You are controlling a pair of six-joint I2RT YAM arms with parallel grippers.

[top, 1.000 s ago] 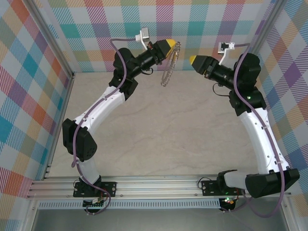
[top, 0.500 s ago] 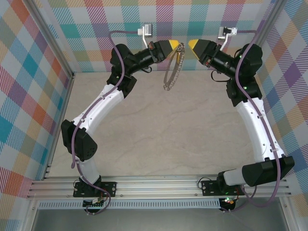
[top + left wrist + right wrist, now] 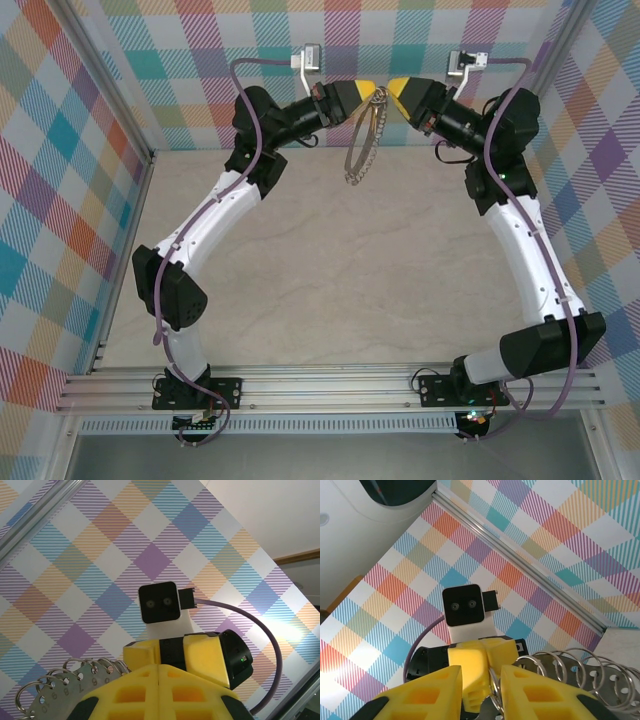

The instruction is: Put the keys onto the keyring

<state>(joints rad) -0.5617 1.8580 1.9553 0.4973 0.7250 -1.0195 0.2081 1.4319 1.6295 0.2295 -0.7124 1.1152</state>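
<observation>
1. Swung in and narrowed since a second ago, the right gripper (image 3: 392, 88) now has its tip almost meeting the left gripper (image 3: 370, 91).
2. That left gripper has its fingers pressed together on the keyring (image 3: 362, 140), which dangles beneath it, clear of the table (image 3: 330, 270).
3. It's a grey metal keyring, stiff, its rim crowded with small wire loops (image 3: 570, 665) (tiny stamped numbers beside the holes).
4. At the left gripper's tip the right gripper's jaws stand slightly apart, one on either side of a loop; whether they touch it I cannot tell.

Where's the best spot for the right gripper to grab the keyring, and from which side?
The top rim, right beside the left gripper, approached from the right: the keyring hangs stiffly from there, and that stretch is held steadiest.
</observation>
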